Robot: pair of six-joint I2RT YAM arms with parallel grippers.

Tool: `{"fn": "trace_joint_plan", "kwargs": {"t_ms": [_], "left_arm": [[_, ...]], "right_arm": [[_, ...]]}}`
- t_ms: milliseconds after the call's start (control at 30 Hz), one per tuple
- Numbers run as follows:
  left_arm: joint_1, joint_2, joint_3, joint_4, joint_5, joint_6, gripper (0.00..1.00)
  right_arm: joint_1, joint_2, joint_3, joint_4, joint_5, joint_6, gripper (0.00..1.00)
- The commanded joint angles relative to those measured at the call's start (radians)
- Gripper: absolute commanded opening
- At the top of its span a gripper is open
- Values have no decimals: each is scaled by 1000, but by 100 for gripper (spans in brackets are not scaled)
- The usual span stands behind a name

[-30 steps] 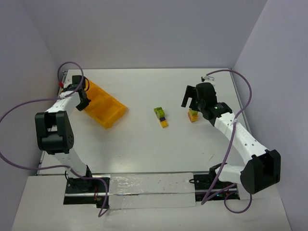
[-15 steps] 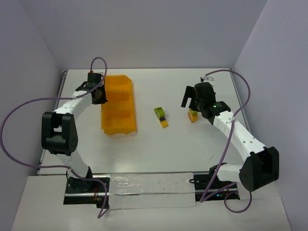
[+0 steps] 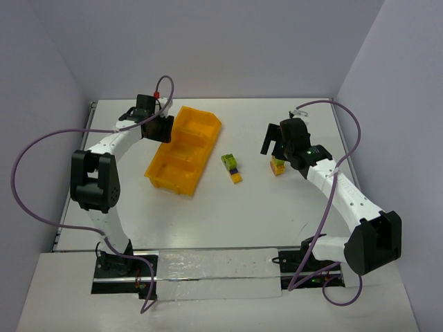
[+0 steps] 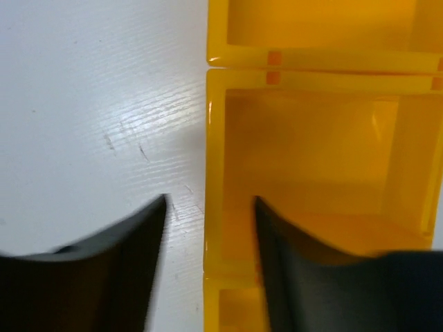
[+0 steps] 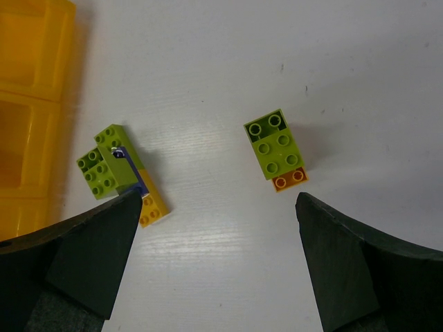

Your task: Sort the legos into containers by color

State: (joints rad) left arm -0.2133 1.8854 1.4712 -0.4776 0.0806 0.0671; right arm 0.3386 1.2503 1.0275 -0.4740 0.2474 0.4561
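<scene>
A shallow orange-yellow tray (image 3: 172, 184) is seen lying askew on the left half of the table (image 3: 208, 221), its far end turned toward the back edge, and it is split by dividers into three compartments. Its long left wall (image 4: 214, 138) is straddled by the left gripper (image 3: 163, 128): one dark finger (image 4: 104, 277) is set outside over the table and the other inside the middle compartment. A gap shows on each side of the wall, so the grip is released. The left arm is folded at the left edge, with its forearm stretched toward the back.

Near the table's middle, a small stack (image 3: 232, 167) is laid flat, lime green, dark purple-blue and yellow in a row (image 5: 124, 180). To its right, well apart, a lime green brick is seated on an orange one (image 5: 277, 149).

The right gripper (image 3: 277, 142) is held above these two stacks, spread wide and grasping nothing. The right arm is bent in from the near right corner.
</scene>
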Motion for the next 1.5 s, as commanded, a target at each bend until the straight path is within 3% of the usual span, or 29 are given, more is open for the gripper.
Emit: {"fn": "trace_joint_plan", "kwargs": {"t_ms": [0, 167, 233, 333, 467, 500, 567, 667, 800, 1067, 1267, 1400, 1467], "left_arm": [[-16, -41, 105, 11, -72, 5, 68], [-15, -81, 178, -12, -164, -130, 67], [-15, -73, 249, -63, -243, -299, 63], [-23, -13, 383, -190, -225, -549, 61], [-87, 12, 402, -289, -337, -840, 59], [-113, 14, 381, -310, -431, -970, 61], [-178, 17, 330, -306, -444, -1115, 72], [-218, 79, 351, -330, -409, -1304, 74], [-257, 173, 446, -412, -452, -1394, 79], [-255, 244, 456, -378, -486, -1465, 92], [-255, 353, 574, -423, -489, -1475, 89], [-251, 396, 593, -395, -491, -1471, 82], [-248, 416, 616, -407, -494, -1468, 73]], "right_arm": [[7, -13, 32, -8, 18, 11, 100], [7, -15, 28, 2, 10, 13, 100], [7, -15, 28, 4, 8, 14, 100], [7, -17, 22, 11, 4, 15, 100], [7, -19, 19, 15, -3, 18, 100], [8, -20, 17, 15, -5, 19, 100], [8, -24, 16, 14, -9, 24, 100], [7, -34, 9, 10, -14, 25, 100], [7, -57, -6, 6, -12, 16, 100], [7, -81, -33, -2, 1, 6, 100], [7, -80, -32, -2, -5, 6, 100], [7, -80, -33, -2, -2, 4, 100], [7, -80, -35, -4, -3, 3, 100]]}}
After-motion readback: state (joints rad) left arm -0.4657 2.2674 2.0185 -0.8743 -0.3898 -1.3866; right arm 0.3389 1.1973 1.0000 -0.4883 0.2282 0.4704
